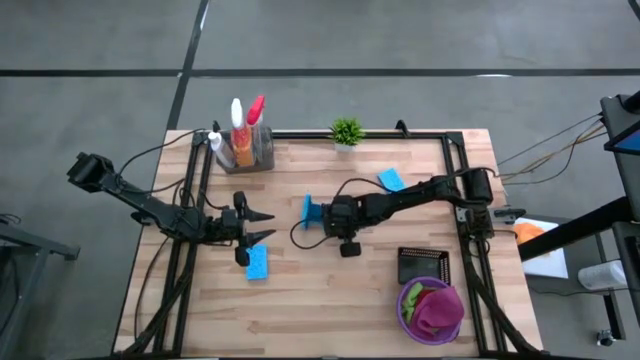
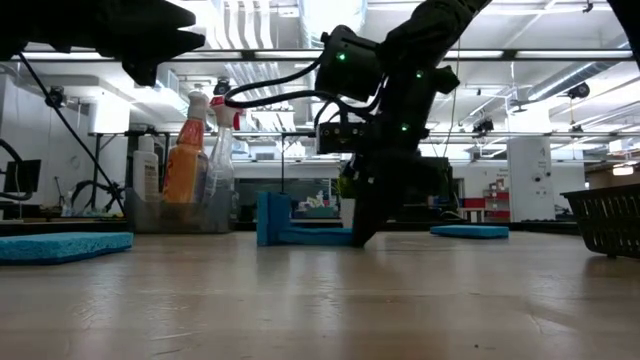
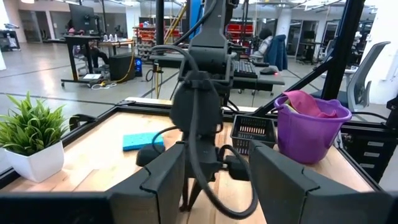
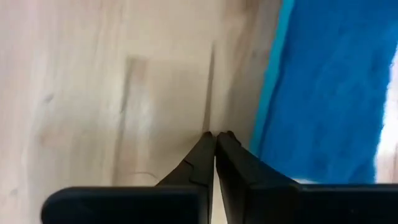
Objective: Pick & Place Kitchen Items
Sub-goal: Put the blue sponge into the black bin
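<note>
The right gripper [image 4: 215, 140] has its two dark fingers pressed tip to tip with nothing between them, the tips down on the pale wooden table [image 1: 330, 290]. The rectangular blue foam sponge [image 4: 329, 93] lies just beside the fingers, not between them, so I judge the pinch has missed. In the high view this sponge [image 1: 312, 211] sits near the table's centre, at about nine o'clock from the right gripper [image 1: 327, 215]. In the low view it looks bent or stacked, one part flat and one part upright [image 2: 272, 220]; I cannot tell which.

The left gripper [image 1: 262, 225] hovers over the table's nine o'clock side, fingers parted and empty, with a second flat blue sponge [image 1: 257, 263] at six o'clock from it. A third blue sponge [image 1: 391, 180] lies toward one to two o'clock.

As to progress: the round purple bucket [image 1: 405, 300] at five o'clock already holds magenta and green cloths [image 1: 435, 308], so some items seem placed. Three sponges lie loose. The spray bottles, orange, white and red-topped, stand in a clear bin [image 1: 250, 150] at eleven o'clock. A small black mesh basket [image 1: 423, 265] sits beside the bucket.
</note>
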